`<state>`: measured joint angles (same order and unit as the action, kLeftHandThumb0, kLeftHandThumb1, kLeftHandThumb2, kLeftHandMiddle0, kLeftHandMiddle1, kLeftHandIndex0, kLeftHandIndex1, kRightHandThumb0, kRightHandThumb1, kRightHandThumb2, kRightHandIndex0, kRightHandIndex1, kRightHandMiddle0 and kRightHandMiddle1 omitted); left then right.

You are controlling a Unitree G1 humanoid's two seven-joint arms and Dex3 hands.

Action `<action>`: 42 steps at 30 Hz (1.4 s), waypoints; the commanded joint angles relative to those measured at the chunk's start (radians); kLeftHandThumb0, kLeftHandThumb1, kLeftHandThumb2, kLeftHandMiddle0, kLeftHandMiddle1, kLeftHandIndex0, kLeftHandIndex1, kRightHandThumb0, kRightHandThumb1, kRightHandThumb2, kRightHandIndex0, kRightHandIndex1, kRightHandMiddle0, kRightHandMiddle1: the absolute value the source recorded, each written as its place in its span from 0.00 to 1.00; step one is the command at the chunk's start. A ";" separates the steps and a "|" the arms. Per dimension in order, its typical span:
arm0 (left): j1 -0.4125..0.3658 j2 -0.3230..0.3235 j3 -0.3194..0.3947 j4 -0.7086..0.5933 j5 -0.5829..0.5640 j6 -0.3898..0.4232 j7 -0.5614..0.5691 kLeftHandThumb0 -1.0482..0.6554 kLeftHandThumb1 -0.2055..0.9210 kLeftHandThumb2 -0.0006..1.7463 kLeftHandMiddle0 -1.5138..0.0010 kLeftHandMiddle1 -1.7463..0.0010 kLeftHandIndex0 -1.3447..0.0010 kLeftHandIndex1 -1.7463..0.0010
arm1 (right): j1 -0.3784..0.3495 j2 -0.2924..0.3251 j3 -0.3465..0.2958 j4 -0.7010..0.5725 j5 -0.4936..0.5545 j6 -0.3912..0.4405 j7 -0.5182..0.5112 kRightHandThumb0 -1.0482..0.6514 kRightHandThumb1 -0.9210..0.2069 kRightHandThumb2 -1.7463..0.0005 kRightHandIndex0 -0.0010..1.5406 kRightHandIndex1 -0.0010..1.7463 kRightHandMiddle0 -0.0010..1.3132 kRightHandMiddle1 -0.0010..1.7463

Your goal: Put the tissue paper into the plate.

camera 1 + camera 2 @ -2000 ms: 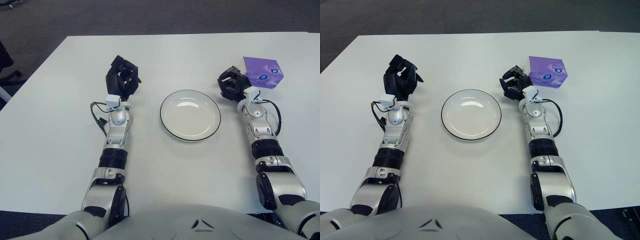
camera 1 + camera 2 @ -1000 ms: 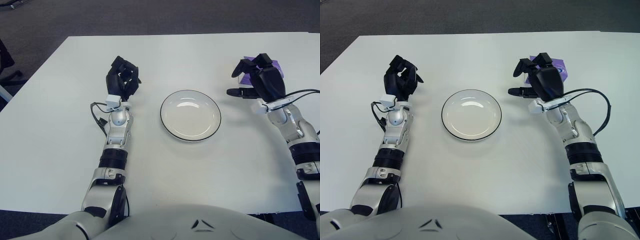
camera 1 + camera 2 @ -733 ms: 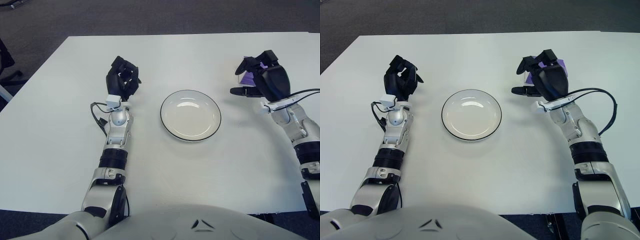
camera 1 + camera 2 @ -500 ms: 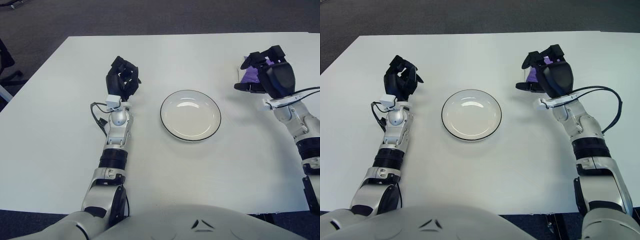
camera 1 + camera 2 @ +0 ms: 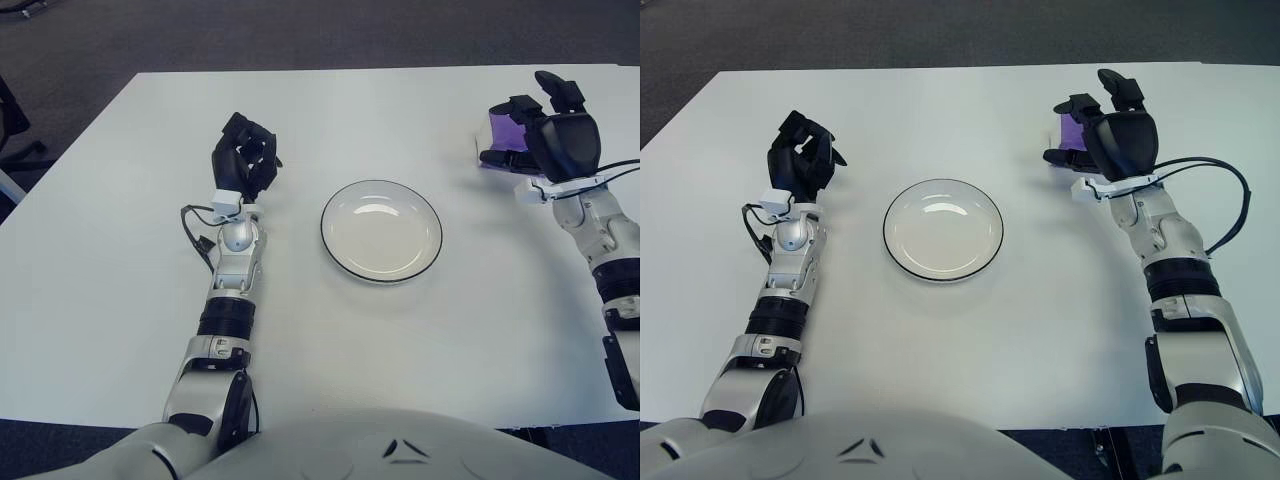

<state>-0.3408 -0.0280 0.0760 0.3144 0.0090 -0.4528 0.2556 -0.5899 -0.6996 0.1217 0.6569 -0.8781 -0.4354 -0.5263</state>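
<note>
Left eye view: the robot's right hand [image 5: 556, 135] hangs over the purple tissue paper [image 5: 500, 140] pack at the far right of the white table [image 5: 120, 330], its fingers spread apart above and around the pack, closed on nothing. Only a sliver of purple shows under the hand, and whether any finger touches the pack cannot be told. The plate [image 5: 381, 230] sits bare at the table's centre, well apart from the pack. The left hand [image 5: 243, 155] shows to the left of the plate, fingers curled together on nothing.

Right eye view: the same scene, with the right hand [image 5: 1114, 135] covering most of the tissue paper [image 5: 1068, 130] and the empty plate [image 5: 943, 229] to its left. The pack lies close to the table's right side; a closing hand that catches only one edge could push the light pack outward or let it slip free on the carry to the plate.
</note>
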 commanded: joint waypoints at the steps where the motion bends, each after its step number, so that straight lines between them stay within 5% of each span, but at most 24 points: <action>1: 0.281 -0.045 0.013 0.110 0.009 0.026 0.023 0.46 1.00 0.20 0.40 0.00 0.45 0.00 | -0.091 -0.028 0.045 0.086 -0.009 0.077 0.094 0.19 0.00 0.58 0.40 0.00 0.42 0.12; 14: 0.283 -0.047 0.012 0.102 0.008 0.032 0.030 0.45 1.00 0.20 0.40 0.00 0.45 0.00 | -0.172 -0.010 0.086 0.248 0.043 0.079 0.216 0.17 0.00 0.53 0.34 0.00 0.36 0.07; 21: 0.283 -0.048 0.012 0.097 0.008 0.035 0.033 0.45 1.00 0.20 0.40 0.00 0.45 0.00 | -0.247 -0.012 0.159 0.396 0.009 0.078 0.303 0.12 0.00 0.51 0.27 0.00 0.32 0.04; 32: 0.286 -0.049 0.013 0.093 0.007 0.032 0.034 0.46 1.00 0.19 0.40 0.00 0.45 0.00 | -0.289 0.006 0.090 0.510 0.222 0.023 0.668 0.10 0.00 0.53 0.20 0.00 0.24 0.01; 36: 0.289 -0.049 0.013 0.088 0.007 0.032 0.033 0.46 1.00 0.19 0.40 0.00 0.45 0.00 | -0.284 -0.011 0.087 0.520 0.265 -0.016 0.735 0.11 0.00 0.56 0.20 0.00 0.24 0.01; 42: 0.290 -0.048 0.013 0.088 0.006 0.031 0.032 0.46 1.00 0.19 0.40 0.00 0.45 0.00 | -0.259 -0.031 0.086 0.521 0.318 -0.079 0.778 0.15 0.00 0.63 0.32 0.02 0.29 0.02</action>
<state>-0.3360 -0.0285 0.0766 0.3020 0.0092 -0.4402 0.2679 -0.8858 -0.7161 0.2099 1.1271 -0.6203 -0.4591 0.1238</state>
